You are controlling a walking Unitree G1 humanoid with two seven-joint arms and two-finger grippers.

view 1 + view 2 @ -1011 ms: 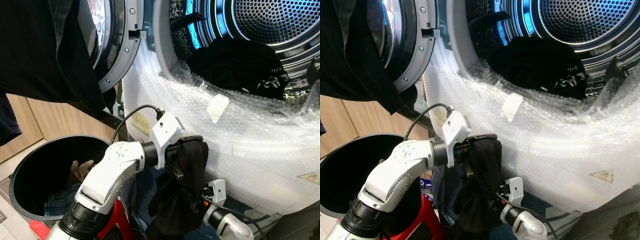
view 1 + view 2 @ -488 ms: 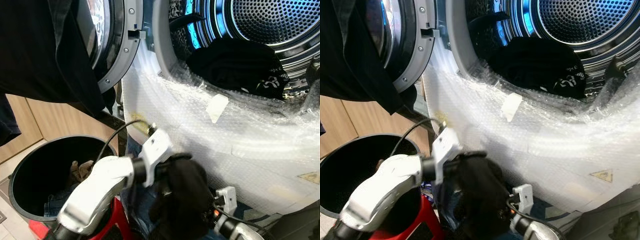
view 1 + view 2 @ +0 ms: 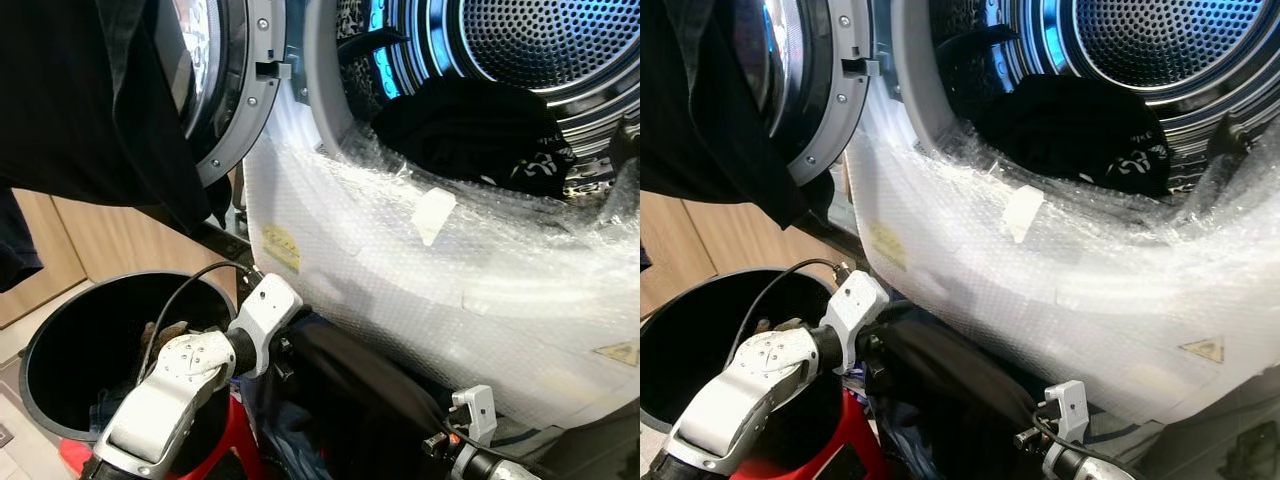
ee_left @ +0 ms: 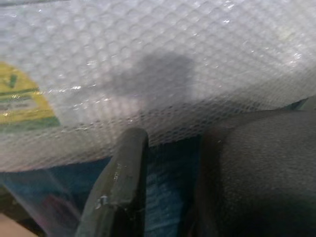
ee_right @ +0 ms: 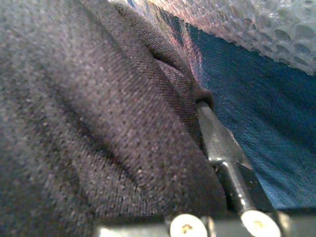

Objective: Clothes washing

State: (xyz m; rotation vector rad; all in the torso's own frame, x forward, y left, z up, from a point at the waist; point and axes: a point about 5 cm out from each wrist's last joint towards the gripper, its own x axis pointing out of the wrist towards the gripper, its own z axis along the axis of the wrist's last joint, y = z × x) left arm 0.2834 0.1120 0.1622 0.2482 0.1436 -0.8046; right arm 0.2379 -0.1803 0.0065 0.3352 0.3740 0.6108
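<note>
Bubble wrap covered the whole front of the washing machine below its open porthole, and beside it the round door stood swung wide with a dark cloth draped over it. Within the perforated drum a heap of black laundry already lay, so part of the load looked to be in. Low on the robot's left stood a black laundry bucket with a few garments left at its bottom, which suggested more rounds to come. Between bucket and machine a black garment was stretched low between the two arms, well under the porthole rim, not yet lifted toward the drum. The left gripper was at one end of it, near the wrapped panel and its yellow label; one finger showed with cloth beside it, but whether it was clamped could not be told. The right gripper was buried in the weave at the other end, fingers pinched on the fabric, blue cloth behind.
</note>
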